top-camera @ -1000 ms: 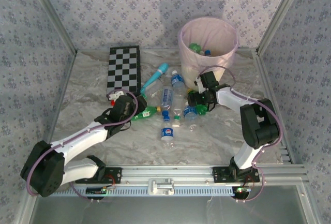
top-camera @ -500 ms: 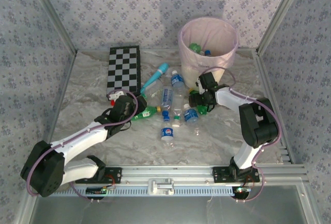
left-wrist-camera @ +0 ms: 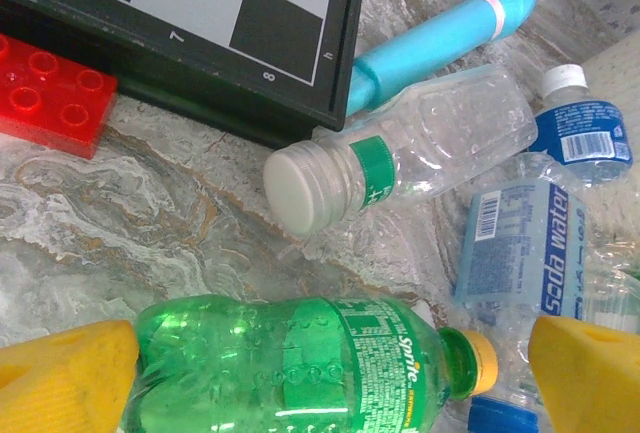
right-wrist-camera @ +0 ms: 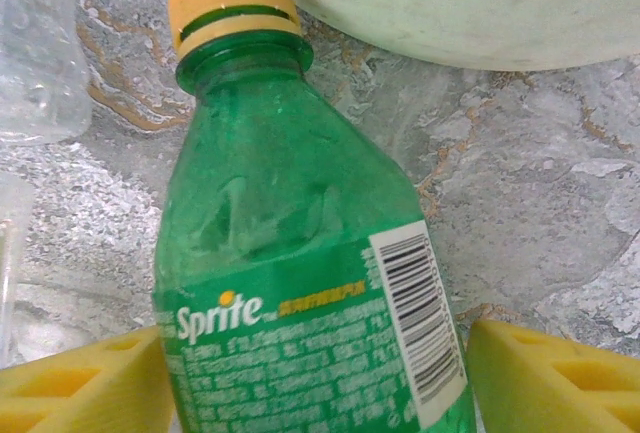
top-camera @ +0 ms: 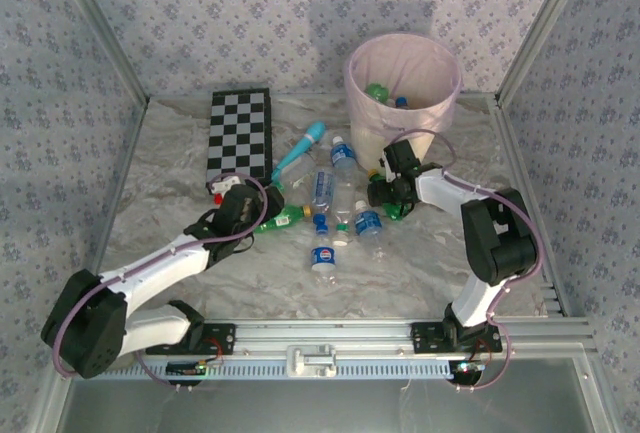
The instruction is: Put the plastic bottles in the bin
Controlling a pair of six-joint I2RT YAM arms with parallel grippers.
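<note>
Marbled table [top-camera: 420,253], patterned walls on three sides. Finds the bin [top-camera: 366,128] upright at upper right of the overhead frame, with one green bottle [top-camera: 377,91] and a blue cap inside. Counts several plastic bottles [top-camera: 322,188] lying loose at frame centre, beside a teal wand [top-camera: 298,150] and a checkerboard [top-camera: 240,133]. Finds the left gripper [left-wrist-camera: 325,378] spread wide over a lying Sprite bottle [left-wrist-camera: 290,353], with the finger [left-wrist-camera: 590,373] at lower right of that frame apart from the cap. Notes a red brick [left-wrist-camera: 50,93] at upper left there. Finds the right gripper [right-wrist-camera: 320,383] straddling a second Sprite bottle [right-wrist-camera: 290,253], cap pointing toward the bin wall. Sees both pads hard beside the label; cannot tell grip from gap.
</note>
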